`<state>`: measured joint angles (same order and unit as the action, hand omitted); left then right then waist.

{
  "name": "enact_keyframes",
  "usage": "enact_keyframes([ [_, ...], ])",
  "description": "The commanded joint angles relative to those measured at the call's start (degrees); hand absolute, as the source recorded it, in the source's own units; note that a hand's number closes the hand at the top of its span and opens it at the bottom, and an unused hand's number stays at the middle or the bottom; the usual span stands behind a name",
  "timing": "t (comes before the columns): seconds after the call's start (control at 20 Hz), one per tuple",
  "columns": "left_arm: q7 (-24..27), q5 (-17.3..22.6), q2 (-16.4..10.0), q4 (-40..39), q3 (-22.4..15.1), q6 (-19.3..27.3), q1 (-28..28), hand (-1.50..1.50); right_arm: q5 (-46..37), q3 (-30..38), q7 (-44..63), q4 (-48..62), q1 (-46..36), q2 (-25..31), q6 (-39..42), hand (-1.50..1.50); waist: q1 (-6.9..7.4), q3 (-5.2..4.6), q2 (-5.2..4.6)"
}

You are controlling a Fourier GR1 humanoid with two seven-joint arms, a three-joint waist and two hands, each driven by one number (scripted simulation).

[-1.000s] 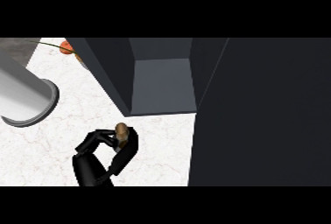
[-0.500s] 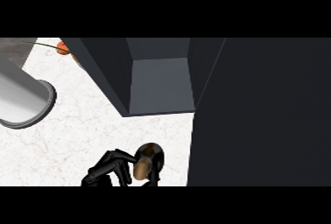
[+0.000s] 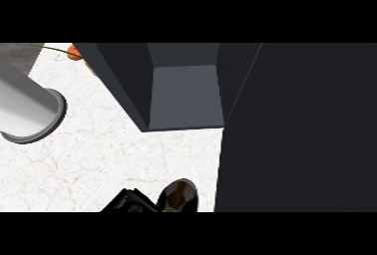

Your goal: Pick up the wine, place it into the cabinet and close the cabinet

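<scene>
1. Head view: a white marbled counter [image 3: 110,149] fills the left part. Well beyond the fingers [image 3: 143,203] stands the dark cabinet [image 3: 184,94], its grey compartment open. A broad dark panel [image 3: 302,129] takes the whole side to the right of the fingers.
2. A grey cylinder [image 3: 26,109] stands well to the left of the fingers and further up. A small orange thing [image 3: 74,52] lies beyond it.
3. The left hand [image 3: 132,201] enters at the lower edge, mostly cut off. Its black fingers seem to curl round the wine bottle [image 3: 179,195], though little of them shows.
4. The wine bottle is just right of the fingers, touching them, close beside the panel's edge. Its long axis runs nearly straight up the view, and the upper end leans slightly right, toward the cabinet.
</scene>
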<state>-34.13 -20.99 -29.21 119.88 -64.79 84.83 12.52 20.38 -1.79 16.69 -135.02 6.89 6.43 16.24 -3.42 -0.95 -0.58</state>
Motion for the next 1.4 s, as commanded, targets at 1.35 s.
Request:
enact_keyframes([
  [1.35, 13.5, 24.57, 12.34, -14.84, 12.13, -11.81, 15.24, 1.5, 2.13, 6.04, -0.4, -2.29, 1.58, 1.77, 0.15, -1.5, 0.35, 0.67, -0.28],
])
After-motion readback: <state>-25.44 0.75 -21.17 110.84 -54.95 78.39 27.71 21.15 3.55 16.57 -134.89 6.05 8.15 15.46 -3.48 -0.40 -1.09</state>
